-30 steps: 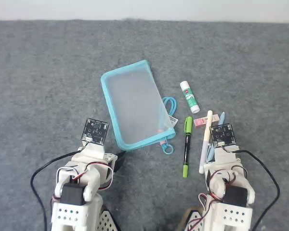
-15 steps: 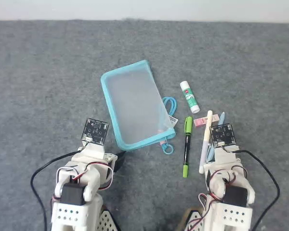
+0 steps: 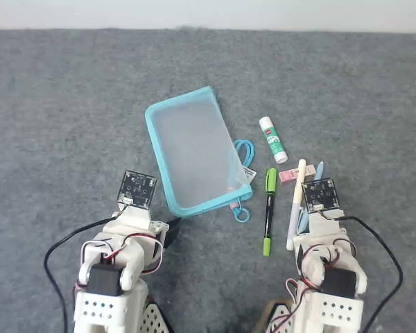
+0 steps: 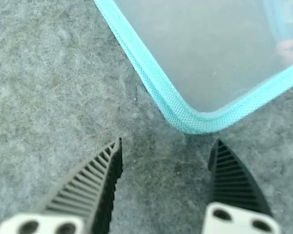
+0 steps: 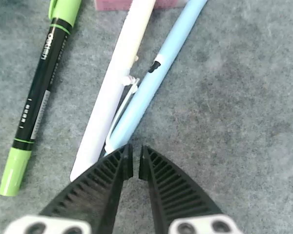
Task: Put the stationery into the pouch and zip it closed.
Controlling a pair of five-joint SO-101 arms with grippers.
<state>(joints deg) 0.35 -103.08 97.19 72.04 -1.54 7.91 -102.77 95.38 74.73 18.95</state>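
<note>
I read the left gripper (image 4: 167,144) spread wide, holding nothing, just short of the pouch's (image 4: 210,58) near corner. The right gripper (image 5: 135,150) is pinched to a slit, empty, at the ends of the white pen (image 5: 118,92) and blue pen (image 5: 158,73). The marker (image 3: 269,208) and glue (image 3: 272,139) lie beside the pouch.

The pouch (image 3: 196,154) lies flat at the centre of the mat (image 3: 69,104), with its near corner just ahead of the left gripper (image 4: 168,146). The glue stick (image 3: 272,139) lies right of the pouch, farthest from the arms. Nearer, side by side from left to right, lie the marker (image 3: 269,210), second pen (image 3: 295,205) and third pen (image 3: 319,170), the last two touching. The eraser (image 3: 286,176) lies against the second pen's far end. The right gripper (image 5: 134,151) sits at these two pens' near ends
</note>
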